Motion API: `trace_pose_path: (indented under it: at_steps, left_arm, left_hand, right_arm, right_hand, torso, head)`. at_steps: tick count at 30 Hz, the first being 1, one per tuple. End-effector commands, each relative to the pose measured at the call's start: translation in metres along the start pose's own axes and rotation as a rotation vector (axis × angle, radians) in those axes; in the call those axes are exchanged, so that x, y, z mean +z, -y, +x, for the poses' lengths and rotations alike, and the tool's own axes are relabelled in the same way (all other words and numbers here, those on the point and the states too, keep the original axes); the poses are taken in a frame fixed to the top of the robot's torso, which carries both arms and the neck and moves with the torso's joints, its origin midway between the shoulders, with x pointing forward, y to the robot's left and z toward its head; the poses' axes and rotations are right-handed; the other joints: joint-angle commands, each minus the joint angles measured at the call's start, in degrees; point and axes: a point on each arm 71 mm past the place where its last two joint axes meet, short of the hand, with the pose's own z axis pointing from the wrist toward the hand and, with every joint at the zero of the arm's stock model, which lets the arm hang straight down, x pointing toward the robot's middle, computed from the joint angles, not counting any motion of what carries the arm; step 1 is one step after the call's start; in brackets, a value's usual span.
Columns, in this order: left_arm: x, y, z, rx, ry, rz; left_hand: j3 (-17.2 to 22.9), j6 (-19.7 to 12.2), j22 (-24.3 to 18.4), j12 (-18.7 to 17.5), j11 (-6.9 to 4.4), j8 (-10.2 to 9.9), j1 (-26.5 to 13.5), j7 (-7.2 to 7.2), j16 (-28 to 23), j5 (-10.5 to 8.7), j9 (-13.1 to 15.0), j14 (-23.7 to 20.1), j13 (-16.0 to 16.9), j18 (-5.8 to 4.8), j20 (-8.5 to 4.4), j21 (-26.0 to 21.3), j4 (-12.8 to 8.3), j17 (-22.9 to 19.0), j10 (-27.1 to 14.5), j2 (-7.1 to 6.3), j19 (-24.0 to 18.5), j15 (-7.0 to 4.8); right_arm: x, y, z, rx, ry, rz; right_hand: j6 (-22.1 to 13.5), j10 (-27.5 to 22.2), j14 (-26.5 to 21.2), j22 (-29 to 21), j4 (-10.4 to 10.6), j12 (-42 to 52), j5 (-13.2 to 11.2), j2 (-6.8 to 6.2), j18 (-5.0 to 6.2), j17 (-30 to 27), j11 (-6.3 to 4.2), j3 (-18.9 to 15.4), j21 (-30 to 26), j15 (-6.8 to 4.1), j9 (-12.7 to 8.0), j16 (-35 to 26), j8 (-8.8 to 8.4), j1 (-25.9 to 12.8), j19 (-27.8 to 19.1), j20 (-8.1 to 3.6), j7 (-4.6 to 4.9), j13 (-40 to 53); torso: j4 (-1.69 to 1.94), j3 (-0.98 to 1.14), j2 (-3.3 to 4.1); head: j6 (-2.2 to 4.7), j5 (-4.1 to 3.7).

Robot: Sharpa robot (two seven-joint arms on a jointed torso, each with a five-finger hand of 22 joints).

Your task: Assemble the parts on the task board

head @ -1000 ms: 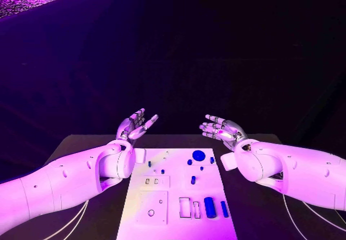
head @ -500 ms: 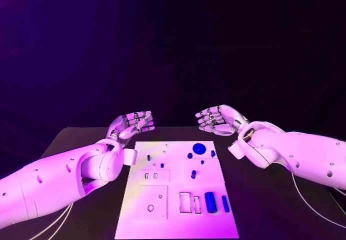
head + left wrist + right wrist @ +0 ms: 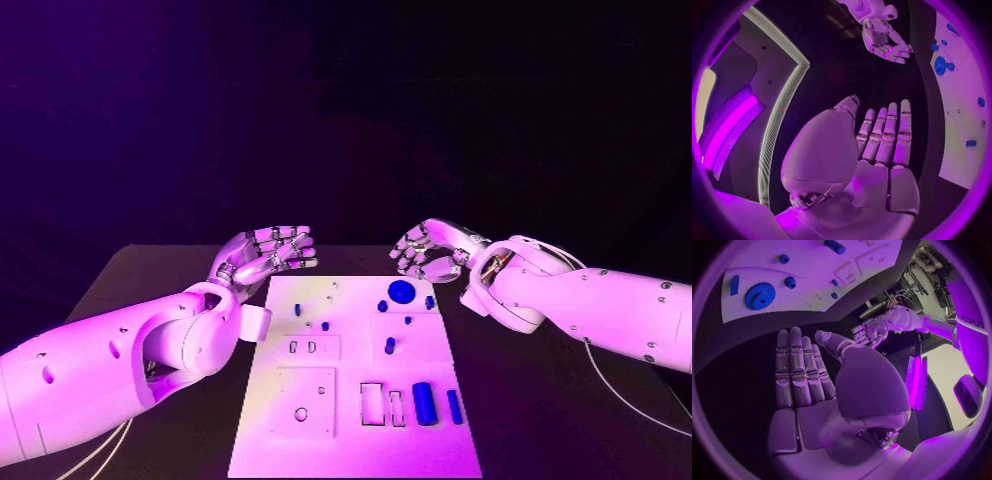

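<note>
The right robot hand has come down and in over the last second: the left robot hand (image 3: 270, 252) and right robot hand (image 3: 433, 250) now hover just past the far end of the board (image 3: 339, 435), near each other but apart. In the earlier head views their fingers stood open and raised; in that view now they look curled inward. The wrist views show each palm flat with fingers straight and close together, holding nothing.

Nothing on the board has been touched. The gear (image 3: 400, 291) lies at the far end, just below the right robot hand, with small pegs (image 3: 389, 345) scattered mid-board and two long bars (image 3: 424, 401) beside the slots at the near end. I judge this an approach, with assembly not yet begun; the gear seems the likeliest first pick.
</note>
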Motion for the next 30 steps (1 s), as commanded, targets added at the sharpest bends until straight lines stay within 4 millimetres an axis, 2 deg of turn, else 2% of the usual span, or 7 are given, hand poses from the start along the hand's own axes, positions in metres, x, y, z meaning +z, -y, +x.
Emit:
trace_pose_path:
  at_steps: [1,4,6,7,8,13,30]
  left_arm:
    - [-0.001,0.005,0.008,-0.018,-0.061,0.024]
    - [-0.002,0.009,0.010,-0.022,-0.071,0.030]
    - [-0.003,0.011,0.012,-0.024,-0.077,0.033]
    - [-0.004,0.011,0.012,-0.025,-0.080,0.034]
    - [-0.004,0.012,0.013,-0.026,-0.083,0.035]
    - [-0.006,0.017,0.014,-0.027,-0.089,0.041]
    - [-0.005,0.030,-0.007,0.006,-0.028,0.068]
  left_hand:
    - [1.0,0.3,-0.1,-0.5,-0.15,0.2,1.0,2.84,-0.3,-0.26,0.0,0.0,0.0,0.38,0.07,0.3,-0.2,0.2,0.5,-0.15,0.7,-0.05]
    - [1.3,0.3,-0.2,-0.6,-0.16,0.2,1.2,2.81,-0.5,-0.25,0.0,-0.3,0.0,0.35,0.06,0.3,-0.3,0.2,0.6,-0.21,0.7,-0.01]
    - [1.4,0.3,-0.2,-0.6,-0.16,0.2,1.2,2.81,-0.6,-0.26,0.0,-0.4,0.0,0.34,0.07,0.3,-0.3,0.2,0.6,-0.24,0.7,0.00]
    - [1.5,0.3,-0.2,-0.7,-0.15,0.2,1.2,2.81,-0.7,-0.27,0.0,-0.5,0.0,0.33,0.07,0.3,-0.3,0.2,0.6,-0.32,0.7,0.03]
    - [1.5,0.3,-0.2,-0.7,-0.15,0.2,1.2,2.81,-0.7,-0.27,0.0,-0.5,0.0,0.33,0.07,0.3,-0.3,0.2,0.6,-0.32,0.7,0.03]
    - [1.8,0.0,-0.3,-1.1,-0.06,0.1,1.2,2.87,-0.9,-0.31,-0.1,-0.6,-0.1,0.35,0.04,0.4,-0.3,0.4,0.3,-0.64,1.0,0.07]
    - [3.4,-1.0,-1.6,-2.2,0.68,-0.2,0.3,3.38,-3.7,-0.41,-0.3,-4.6,-0.1,0.00,1.07,-1.9,0.0,0.4,-1.0,-1.69,-2.1,1.31]
  right_arm:
    - [0.002,-0.001,0.007,-0.158,-0.076,0.018]
    - [0.003,-0.003,0.010,-0.190,-0.086,0.016]
    - [0.004,-0.005,0.012,-0.208,-0.092,0.017]
    - [0.004,-0.005,0.013,-0.215,-0.095,0.019]
    - [0.005,-0.006,0.014,-0.224,-0.101,0.022]
    - [0.005,-0.004,0.018,-0.251,-0.129,0.040]
    - [0.009,-0.004,0.035,-0.293,-0.200,0.060]
  right_hand:
    - [3.3,5.2,9.6,8.2,1.1,-1.1,0.2,-2.41,0.96,8.2,-2.44,-1.0,12.6,-3.32,1.4,7.7,0.43,-0.7,5.6,-3.54,-2.05,0.2]
    - [3.6,5.5,12.0,12.0,1.5,-1.1,0.2,-3.16,0.94,14.2,-2.83,0.0,17.7,-4.03,2.2,15.1,0.12,-0.7,6.3,-4.07,-2.33,0.6]
    - [3.6,5.1,11.7,18.8,1.8,-0.9,0.2,-3.78,0.23,18.1,-3.05,0.4,23.4,-3.97,2.8,20.2,0.02,-0.8,7.9,-4.24,-2.40,1.3]
    - [3.6,3.6,12.8,27.9,2.2,-0.6,0.1,-4.10,-1.08,24.4,-2.71,0.4,30.3,-3.85,3.2,27.4,0.11,-1.0,11.4,-4.19,-2.55,1.8]
    - [3.6,3.0,12.9,30.6,2.4,-0.3,0.2,-4.11,-1.37,28.1,-2.87,0.4,32.5,-3.48,3.5,31.4,0.22,-1.1,12.3,-4.25,-2.38,2.1]
    - [2.2,-2.1,12.2,39.5,3.1,0.9,0.1,-4.92,-2.56,38.8,-1.94,-0.1,39.2,-2.97,4.6,42.8,0.36,-1.3,14.7,-3.53,-2.16,3.2]
    - [0.5,-7.8,11.6,45.2,4.0,3.1,0.1,-5.00,-3.19,43.5,-1.17,-1.3,43.2,-2.37,5.8,48.7,0.46,-0.8,16.1,-2.64,-1.83,3.9]
  torso:
    - [0.49,-0.23,1.04]
    - [0.60,-0.30,1.49]
    - [0.65,-0.38,1.80]
    - [0.72,-0.42,1.97]
    - [0.78,-0.45,2.10]
    - [1.14,-0.60,2.69]
    - [1.63,-0.76,4.15]
  head:
    - [-0.08,-0.21]
    - [-0.09,-0.31]
    - [-0.11,-0.26]
    - [-0.08,-0.26]
    - [-0.04,-0.27]
    - [-0.26,-0.58]
    - [-0.26,-0.65]
